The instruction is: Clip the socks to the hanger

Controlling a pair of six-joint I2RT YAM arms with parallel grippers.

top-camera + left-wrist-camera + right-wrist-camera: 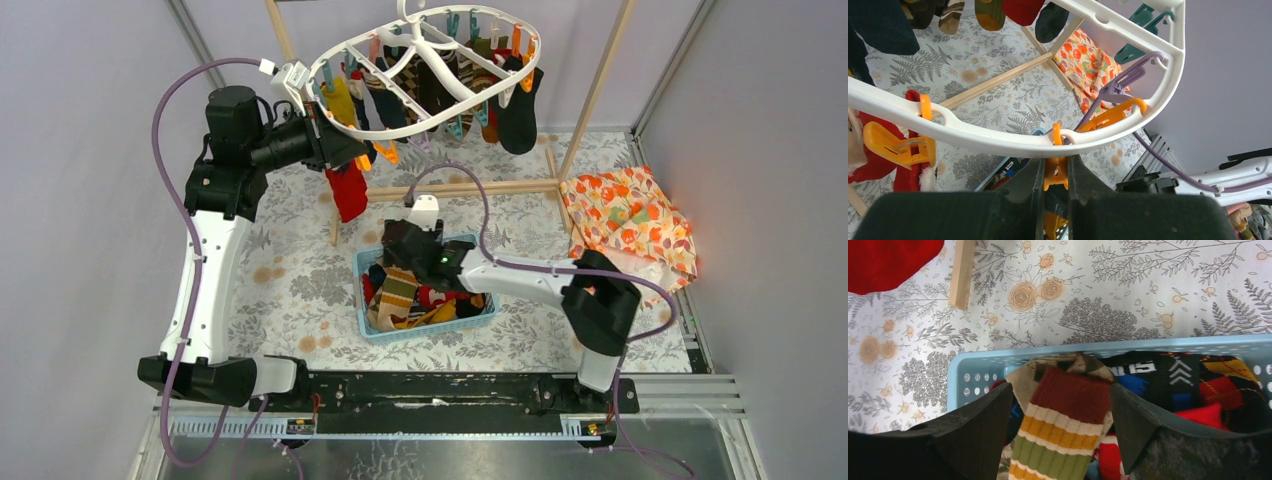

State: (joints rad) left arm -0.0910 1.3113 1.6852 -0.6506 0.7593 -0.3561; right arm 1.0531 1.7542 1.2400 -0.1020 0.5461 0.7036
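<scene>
Loads of socks (425, 300) are left in the blue basket (973, 372), and a fair few hang on the hanger (998, 142) up at the back. I'd say we're mid-pick: the right gripper (1060, 392) hovers wide open astride the striped sock (1068, 425), so next it needs to drop and pinch. Only the left wrist view shows the left gripper (1054, 167) clamped on an orange clip (1054, 175); from the top you can't tell.
</scene>
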